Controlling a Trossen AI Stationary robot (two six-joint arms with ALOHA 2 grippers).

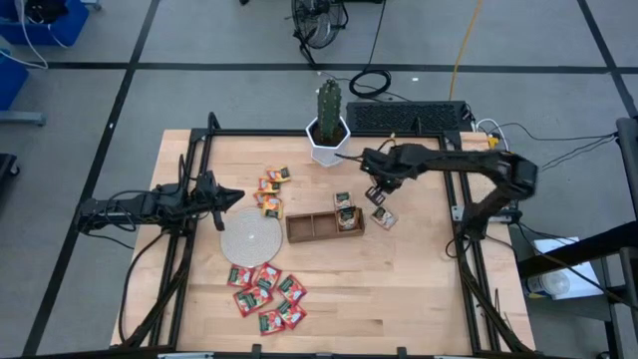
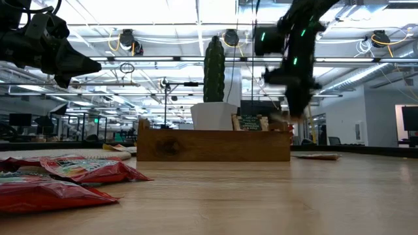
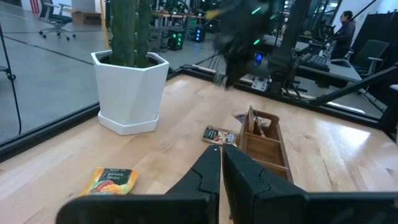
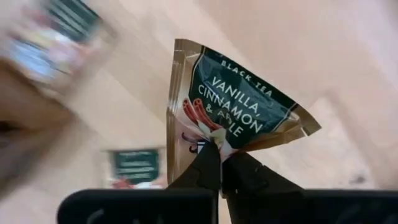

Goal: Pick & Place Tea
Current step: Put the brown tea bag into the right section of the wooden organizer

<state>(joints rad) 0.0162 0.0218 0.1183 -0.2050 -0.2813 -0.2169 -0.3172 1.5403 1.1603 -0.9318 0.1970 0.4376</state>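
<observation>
Here, right of centre in the high view, bare counter lies below my right pincer, beside the tray. It is pinched shut on a green and gold tea sachet. My left pincer is closed, empty.

Your right gripper is clamped tight on a tea sachet, arm reaching in across the table's far side. Your left gripper hangs closed and empty at the left.

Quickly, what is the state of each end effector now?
Left end effector: closed, holding nothing.
Right end effector: closed on a black tea sachet.
</observation>
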